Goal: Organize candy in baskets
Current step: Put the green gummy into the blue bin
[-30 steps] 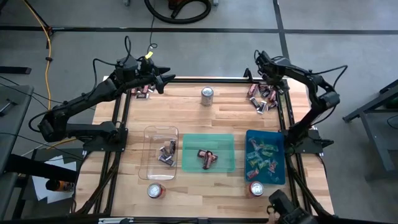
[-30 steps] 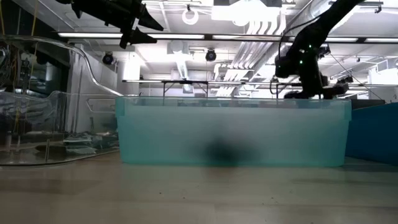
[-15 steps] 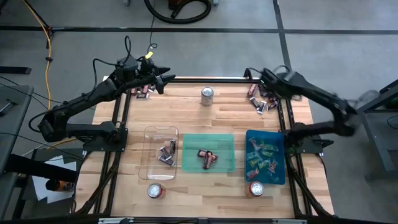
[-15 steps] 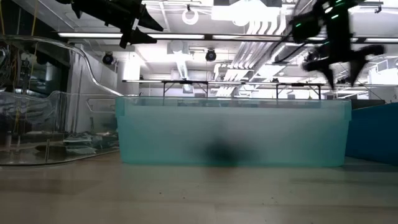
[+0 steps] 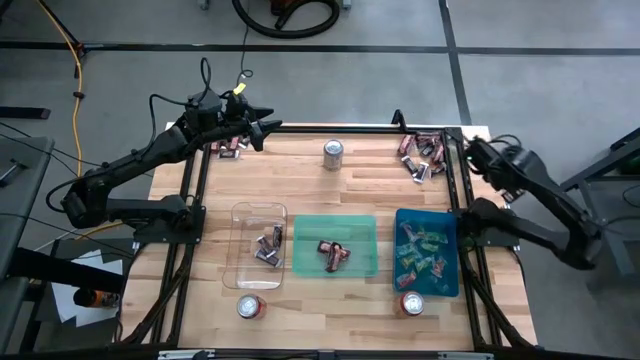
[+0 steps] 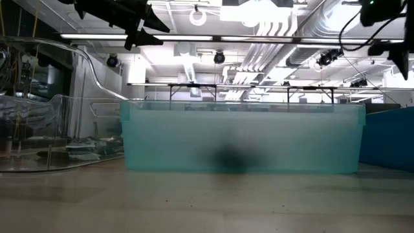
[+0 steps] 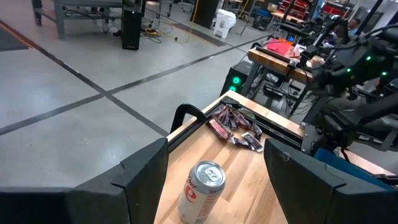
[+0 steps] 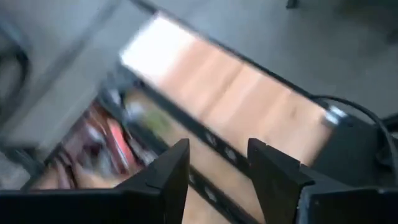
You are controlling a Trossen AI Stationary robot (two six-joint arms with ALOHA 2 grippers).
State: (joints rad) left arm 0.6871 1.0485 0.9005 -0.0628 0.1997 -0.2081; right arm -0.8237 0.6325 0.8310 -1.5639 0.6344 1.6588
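Loose candy lies in two piles on the wooden table: one at the far right corner (image 5: 420, 155) and one at the far left (image 5: 232, 148). Three baskets stand in a row near the front: clear (image 5: 260, 245), green (image 5: 335, 245) and blue (image 5: 427, 250), each with some candy in it. My right gripper (image 5: 472, 149) hangs above the table's right edge, just right of the far-right pile. It is open, with nothing between its fingers (image 8: 217, 180). My left gripper (image 5: 262, 130) waits open in the air at the far left, pointing along the far edge (image 7: 214, 149).
Three drink cans stand on the table: one at the far middle (image 5: 333, 153), one at the near left (image 5: 251, 306), one at the near right (image 5: 411, 304). A black metal frame (image 5: 455, 190) runs along the table's sides. Bare wood lies between the far piles and the baskets.
My right gripper has swung quickly from above the far-right candy pile toward the table's right edge and past the frame rail, rising as it went. Its arm has folded back out to the right. The candy piles and baskets lie as before.
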